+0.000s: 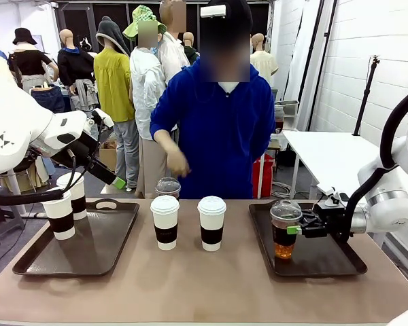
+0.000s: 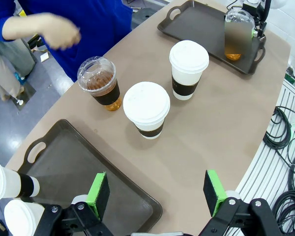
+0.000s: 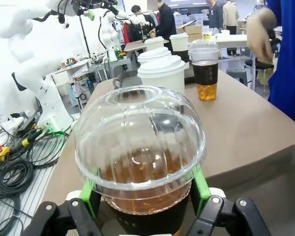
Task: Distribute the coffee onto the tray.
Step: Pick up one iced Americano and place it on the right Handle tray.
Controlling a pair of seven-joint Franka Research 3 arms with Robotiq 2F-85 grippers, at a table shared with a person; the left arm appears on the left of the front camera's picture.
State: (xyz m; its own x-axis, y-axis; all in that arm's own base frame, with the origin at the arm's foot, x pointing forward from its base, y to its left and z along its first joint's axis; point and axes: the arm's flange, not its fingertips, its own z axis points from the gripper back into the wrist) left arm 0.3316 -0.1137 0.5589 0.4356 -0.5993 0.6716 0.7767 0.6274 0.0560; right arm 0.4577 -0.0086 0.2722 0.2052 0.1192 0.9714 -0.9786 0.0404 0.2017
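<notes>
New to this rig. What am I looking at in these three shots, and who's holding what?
Two white robot arms work a table with a person in blue across it. The front view looks across the table; the other two are cameras on each wrist, looking along that gripper's fingers. The left tray carries two paper cups; two more paper cups and an iced coffee stand on the bare table between the trays. The right gripper is closed on the second iced coffee, upright just above the right tray. The left gripper hangs open above the left tray's edge, holding nothing.
</notes>
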